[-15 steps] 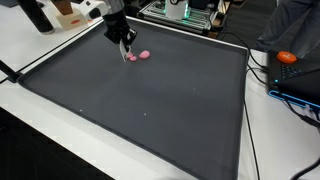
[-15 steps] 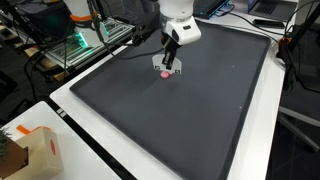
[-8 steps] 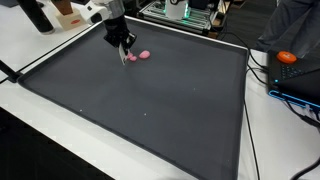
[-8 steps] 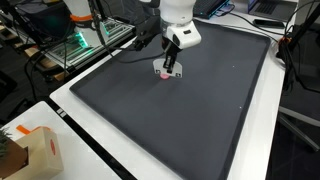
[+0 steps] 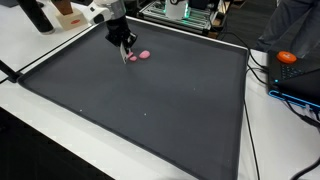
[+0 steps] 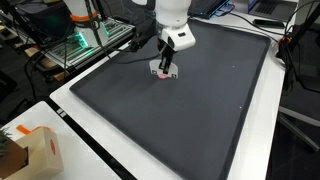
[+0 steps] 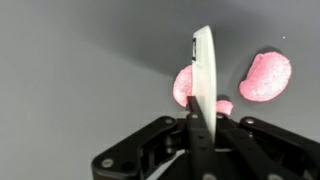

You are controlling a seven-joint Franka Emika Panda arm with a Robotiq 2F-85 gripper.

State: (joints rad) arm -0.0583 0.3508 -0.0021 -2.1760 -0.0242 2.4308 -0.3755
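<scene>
As your gripper [image 7: 197,120] clamps a thin white utensil [image 7: 203,70] edge-on, its tip hangs by two pink lumps [image 7: 265,75] lying close together on the black mat [image 5: 160,100], near one corner.

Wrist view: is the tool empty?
No, the tool is shut on a thin white blade that stands edge-on in front of the pink lumps.

Both exterior views high and oblique over the shared dark mat [image 5: 150,100], wrist view close behind the pincer [image 7: 203,120].
</scene>
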